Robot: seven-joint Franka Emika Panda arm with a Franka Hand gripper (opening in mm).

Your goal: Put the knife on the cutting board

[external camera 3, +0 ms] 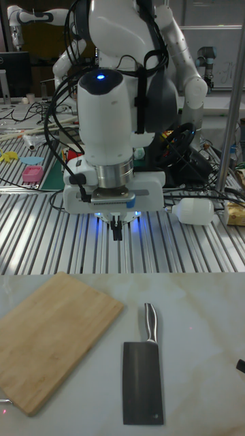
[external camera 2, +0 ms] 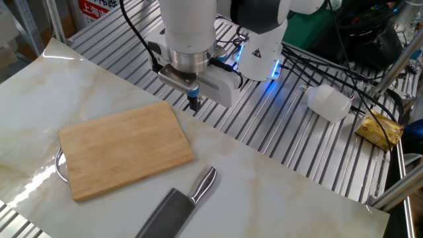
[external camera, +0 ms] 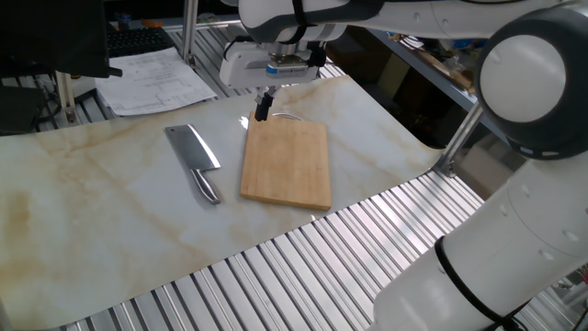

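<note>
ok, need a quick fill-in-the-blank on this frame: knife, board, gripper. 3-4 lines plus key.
1. The knife lies on the marble tabletop, ____ the cutting board, not on it.
2. The gripper is holding ____.
3. In the tall fixed view, the knife's handle points ____ the robot's base.
4. The cutting board's top surface has ____ objects on it.

Missing words: beside; nothing; toward; no
</note>
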